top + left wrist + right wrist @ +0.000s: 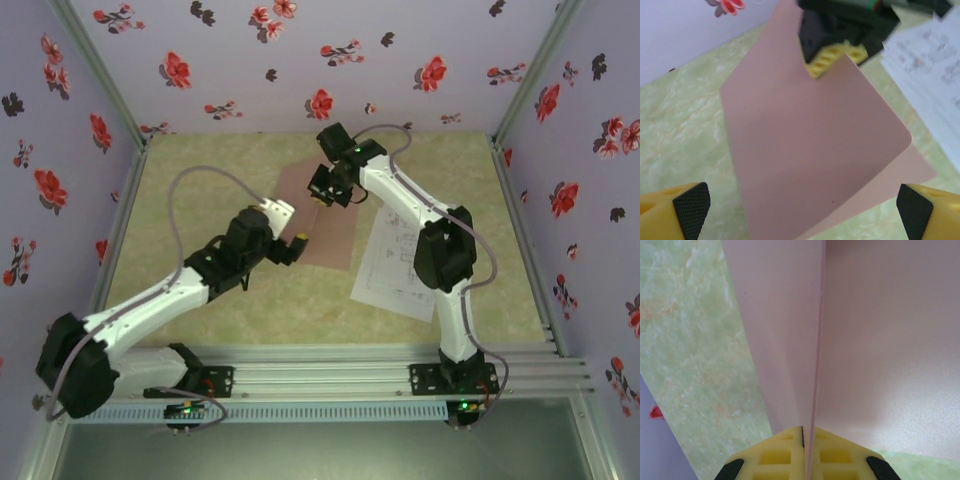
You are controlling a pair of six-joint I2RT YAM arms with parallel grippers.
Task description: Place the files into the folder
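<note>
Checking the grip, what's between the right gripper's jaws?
The folder's raised cover edge, pinched between the right gripper's closed jaws, seen in the right wrist view.

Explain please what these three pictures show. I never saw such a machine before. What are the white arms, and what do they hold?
These are two robot arms bolted to a table. One picture looks down from above; the others come from cameras on each wrist. A pinkish folder lies on the table, white printed files beside it. The right gripper is shut on the folder's upper cover, pinching its edge and lifting it. The left gripper is open, facing the folder and holding nothing.
</note>
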